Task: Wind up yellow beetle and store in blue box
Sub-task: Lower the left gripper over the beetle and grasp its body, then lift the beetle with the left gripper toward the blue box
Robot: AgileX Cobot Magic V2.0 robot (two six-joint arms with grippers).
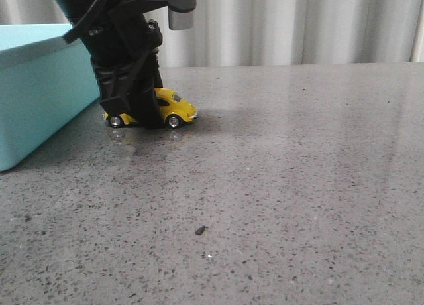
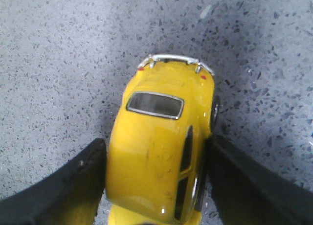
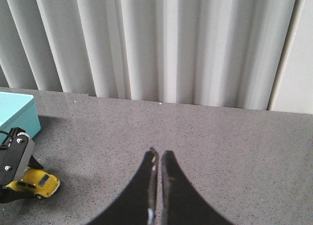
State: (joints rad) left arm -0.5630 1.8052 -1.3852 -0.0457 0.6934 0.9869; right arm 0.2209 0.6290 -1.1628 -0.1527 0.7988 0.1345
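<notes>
1. Grey speckled stone makes up the tabletop, with pale vertical blinds hanging behind its far edge.
2. At the far left of the front view stands the blue box, a large turquoise block resting on the tabletop; the right wrist view shows one corner of it as well.
3. Just beside the box, the left gripper reaches down from above, its black body covering the middle of the yellow beetle.
4. The beetle stands on its wheels on the tabletop, near the box but not touching it, with its nose pointing left in the front view.
5. In the left wrist view the jaws are still part open around the beetle, one black finger on each side of the yellow body, with the chrome bumper at the end pointing away from the camera.
6. A small dark speck lies on the tabletop nearer the camera, well apart from the car.
7. The right gripper appears only in its own wrist view; its jaws are pressed together with nothing between them, above bare tabletop, well apart from the beetle.
</notes>
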